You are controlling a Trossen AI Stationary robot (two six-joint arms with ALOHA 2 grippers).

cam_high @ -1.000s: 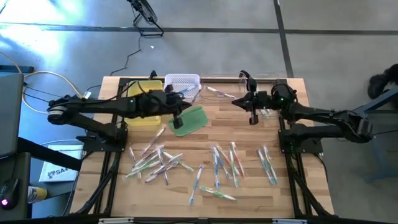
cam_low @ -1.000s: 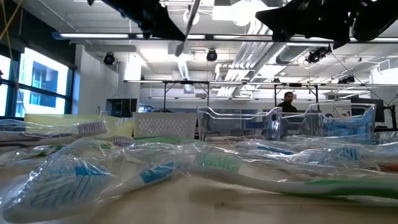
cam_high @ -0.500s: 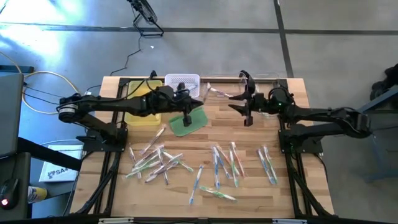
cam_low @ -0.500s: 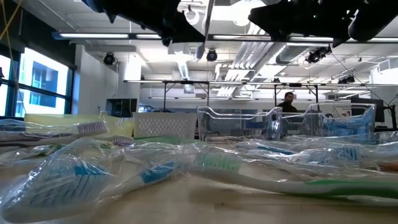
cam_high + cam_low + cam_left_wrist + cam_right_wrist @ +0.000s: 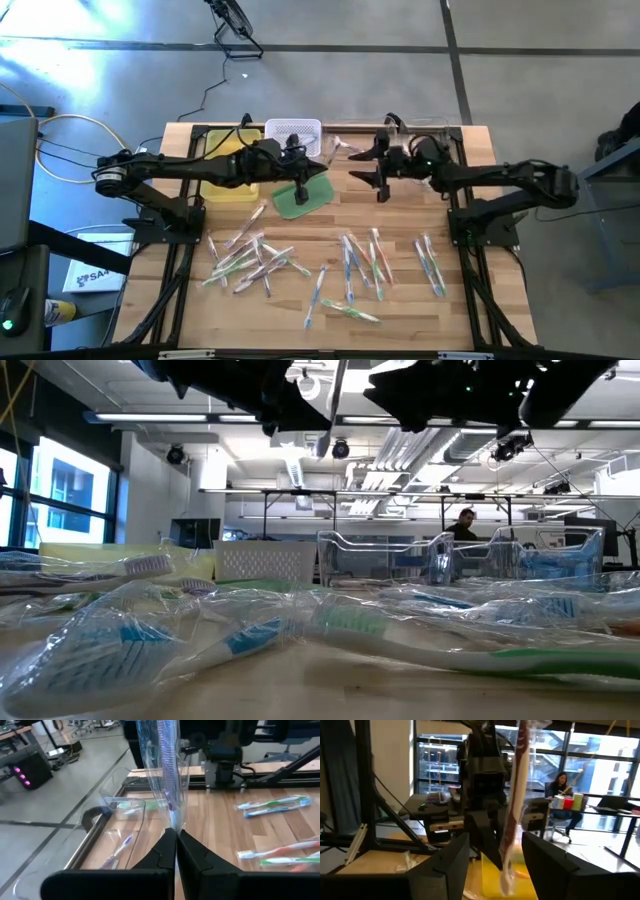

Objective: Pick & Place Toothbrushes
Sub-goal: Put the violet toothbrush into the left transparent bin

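Above the table's far half, left gripper point(image 5: 302, 186) pinches one wrapped toothbrush point(image 5: 167, 775); right gripper point(image 5: 381, 172) gapes empty beside it; roughly twenty-five toothbrushes point(image 5: 352, 262) lie scattered, green pad point(image 5: 312, 197) underneath

Bare wood point(image 5: 400, 215) between both arms, toothbrushes point(image 5: 250, 258) littering the near half, green pad point(image 5: 303, 197) mid-table

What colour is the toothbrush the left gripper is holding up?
Purple, inside a clear wrapper: the toothbrush stands pinched in the left gripper. The left wrist view shows it best.
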